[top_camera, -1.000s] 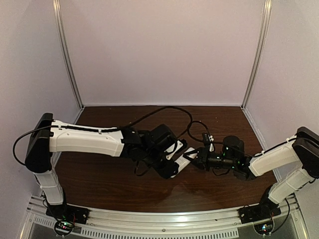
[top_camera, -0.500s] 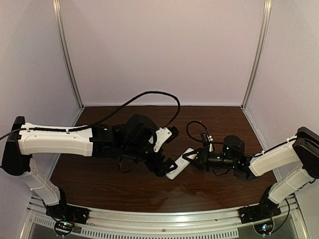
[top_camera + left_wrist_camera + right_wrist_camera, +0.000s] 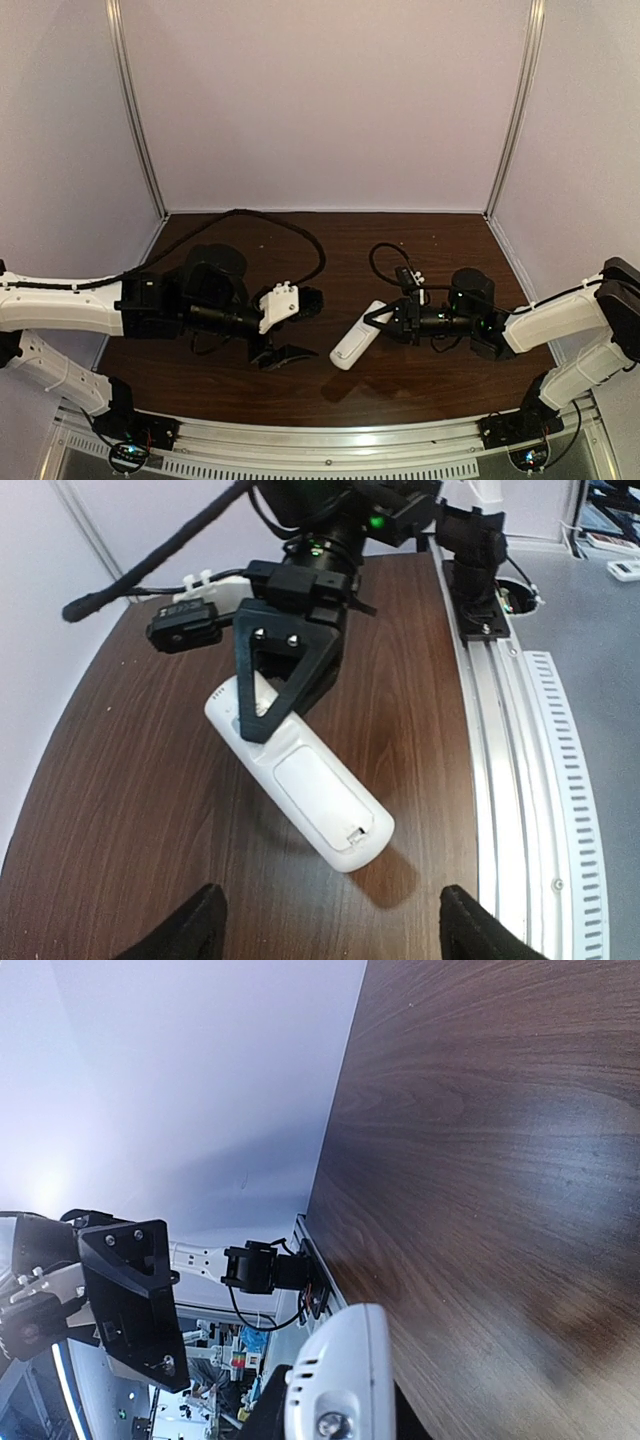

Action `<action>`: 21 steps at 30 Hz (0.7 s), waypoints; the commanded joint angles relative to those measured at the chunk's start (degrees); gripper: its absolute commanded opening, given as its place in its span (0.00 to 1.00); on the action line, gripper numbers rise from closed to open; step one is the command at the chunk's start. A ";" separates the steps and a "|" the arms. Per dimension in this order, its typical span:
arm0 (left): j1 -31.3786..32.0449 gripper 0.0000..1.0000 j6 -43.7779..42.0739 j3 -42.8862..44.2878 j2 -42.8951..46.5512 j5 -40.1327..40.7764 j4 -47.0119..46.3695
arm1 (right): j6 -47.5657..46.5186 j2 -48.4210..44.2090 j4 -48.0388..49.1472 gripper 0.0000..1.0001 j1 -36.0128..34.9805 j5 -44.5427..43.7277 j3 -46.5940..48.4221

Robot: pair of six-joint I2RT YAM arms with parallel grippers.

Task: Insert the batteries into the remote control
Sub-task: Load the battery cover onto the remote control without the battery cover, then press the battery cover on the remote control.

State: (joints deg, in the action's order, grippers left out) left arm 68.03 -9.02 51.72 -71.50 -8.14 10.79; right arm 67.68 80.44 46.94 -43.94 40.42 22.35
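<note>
Remote control hangs in the air above the dark wooden bench, gripped at one end by the right claw, whose 2 black fingers are closed on the white body. The remote slants away from that grip, its free rounded end lower and aimed toward the left arm, and it throws a shadow on the wood beneath. From the left wrist view its upturned face is plain white with a rounded rectangular panel set into it. The right wrist view catches only the gripped end, close to the lens.

The left claw sits well apart from the remote, to the left, its fingers spread wide with nothing between them; both fingertips show at the bottom edge of the left wrist view.
</note>
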 commanded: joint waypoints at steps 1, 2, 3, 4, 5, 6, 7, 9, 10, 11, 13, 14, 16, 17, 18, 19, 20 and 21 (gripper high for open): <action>0.79 0.69 -12.73 -1.80 1.72 -5.19 -3.17 | -0.37 -0.71 1.55 0.00 0.17 5.14 2.28; 1.00 0.67 -14.22 -1.79 1.69 -5.29 -2.92 | -0.05 -0.46 1.90 0.00 0.17 5.85 2.43; 1.32 0.65 -15.36 -1.74 1.58 -5.01 -2.74 | 0.12 -0.08 2.49 0.00 0.10 6.58 2.64; 1.50 0.63 -16.34 -1.65 1.41 -4.93 -2.47 | 0.42 0.22 3.22 0.00 0.09 7.20 2.68; 1.71 0.62 -17.18 -1.49 1.31 -4.88 -2.36 | 0.58 0.53 3.63 0.00 0.09 7.78 2.95; 1.97 0.60 -18.12 -1.33 1.21 -4.78 -2.27 | 0.67 0.70 3.80 0.00 0.09 8.28 3.18; 2.20 0.58 -18.73 -1.28 1.14 -4.59 -2.38 | 0.57 0.88 3.92 0.00 0.04 8.73 3.49; 2.57 0.54 -20.12 -1.10 1.11 -4.31 -2.44 | 0.36 1.21 3.73 0.00 0.00 9.32 4.01; 2.87 0.52 -20.87 -1.10 1.03 -4.09 -2.56 | 0.33 1.34 3.63 0.00 0.00 9.65 4.25; 3.16 0.50 -21.70 -1.03 0.82 -3.85 -2.56 | 0.39 1.49 3.73 0.00 -0.07 9.92 4.49; 3.77 0.46 -23.67 -0.49 0.03 -3.56 -2.17 | 0.57 1.99 4.10 0.00 -0.13 10.44 4.82; 4.04 0.45 -24.50 -0.18 -0.41 -3.41 -1.90 | 0.59 2.25 4.32 0.00 -0.26 10.65 4.91; 4.49 0.44 -25.70 0.54 -1.53 -3.33 -1.30 | 1.07 2.63 5.24 0.00 -0.41 11.13 5.10; 4.71 0.43 -26.29 0.83 -2.19 -3.26 -1.10 | 1.23 2.68 5.42 0.00 -0.51 11.24 5.22; 4.97 0.43 -26.80 1.17 -2.78 -3.08 -0.84 | 1.26 2.80 5.44 0.00 -0.68 11.31 5.31; 5.27 0.42 -27.48 1.38 -3.30 -2.91 -0.73 | 1.27 2.87 5.55 0.00 -0.73 11.34 5.37; 5.47 0.41 -27.80 1.62 -3.88 -2.65 -0.62 | 1.31 3.00 5.69 0.00 -0.79 11.41 5.48; 5.75 0.40 -28.00 1.84 -4.36 -2.22 -0.59 | 1.36 3.04 5.77 0.00 -0.88 11.42 5.55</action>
State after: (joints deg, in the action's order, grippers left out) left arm 72.77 -33.47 51.35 -73.82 -11.33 10.59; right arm 68.40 82.94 49.28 -44.14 50.41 26.06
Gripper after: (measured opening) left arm 0.413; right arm 0.224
